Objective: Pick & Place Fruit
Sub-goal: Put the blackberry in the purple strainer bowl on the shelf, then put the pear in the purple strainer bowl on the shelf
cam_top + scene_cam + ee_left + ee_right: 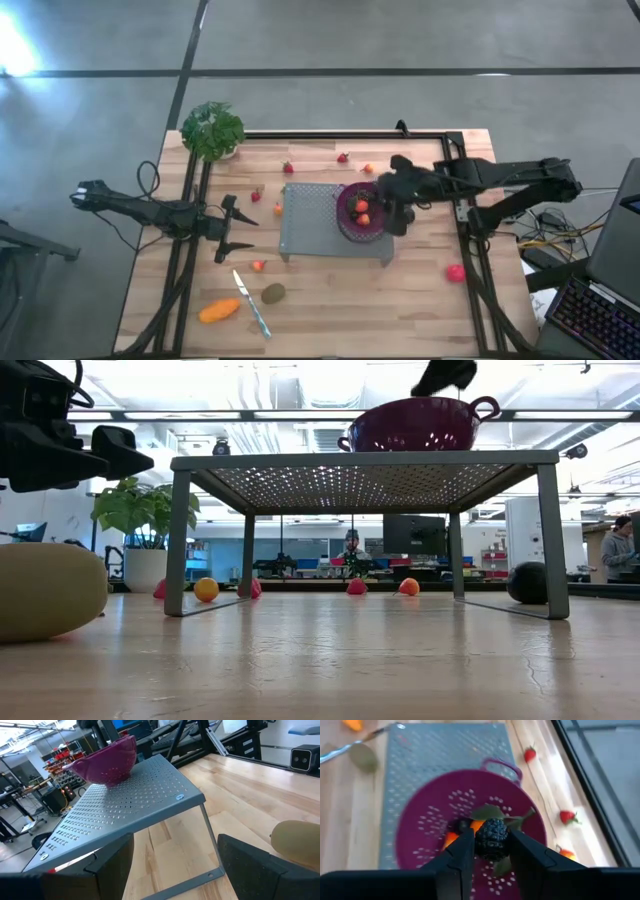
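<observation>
Bumpy dark berry (492, 839) sits clamped in our right jaws (490, 851), above the purple colander (420, 825); it looks light and soft, so we pinch gently at its sides. Left jaws (175, 865) hang apart.

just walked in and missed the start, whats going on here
The right claw holds a dark berry over the purple colander, which sits on a grey perforated rack and already has a few small fruits in it. The left claw waits open beside the rack, holding nothing. More fruit lies on the table: strawberries, a kiwi, an orange piece and a red ball, with a knife among them.
</observation>
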{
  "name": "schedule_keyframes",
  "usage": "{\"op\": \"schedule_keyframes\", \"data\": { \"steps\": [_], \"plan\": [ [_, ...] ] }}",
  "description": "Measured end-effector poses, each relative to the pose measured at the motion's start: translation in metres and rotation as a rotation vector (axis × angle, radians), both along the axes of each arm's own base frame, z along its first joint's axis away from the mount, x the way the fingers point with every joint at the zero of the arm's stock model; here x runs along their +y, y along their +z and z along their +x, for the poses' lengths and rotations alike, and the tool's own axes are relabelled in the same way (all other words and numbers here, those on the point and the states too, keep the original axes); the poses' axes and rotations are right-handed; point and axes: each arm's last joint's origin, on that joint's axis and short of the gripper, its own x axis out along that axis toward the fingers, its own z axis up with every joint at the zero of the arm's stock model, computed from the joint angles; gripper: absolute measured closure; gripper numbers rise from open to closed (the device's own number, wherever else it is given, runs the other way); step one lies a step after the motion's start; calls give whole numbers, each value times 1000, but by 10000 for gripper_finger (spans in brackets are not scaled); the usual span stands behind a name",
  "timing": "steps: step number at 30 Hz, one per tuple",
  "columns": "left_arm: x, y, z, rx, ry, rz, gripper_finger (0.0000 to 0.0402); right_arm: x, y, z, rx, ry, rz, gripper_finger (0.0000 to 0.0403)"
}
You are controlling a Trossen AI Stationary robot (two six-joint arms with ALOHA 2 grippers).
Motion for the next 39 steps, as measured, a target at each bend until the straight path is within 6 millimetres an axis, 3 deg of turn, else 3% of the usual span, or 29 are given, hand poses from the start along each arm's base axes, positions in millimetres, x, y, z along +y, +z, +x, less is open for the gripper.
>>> {"op": "schedule_keyframes", "data": {
  "steps": [5,19,35,39],
  "plan": [
    [0,0,0,1,0,0,110,-13,-15,8,56,-25,30,304],
    [0,0,0,0,0,0,110,-16,-51,28,261,-26,22,303],
    [0,0,0,0,0,0,110,-16,-52,29,259,-25,19,205],
    [0,0,0,0,0,0,110,-16,-41,30,228,-4,2,193]
  ]
}}
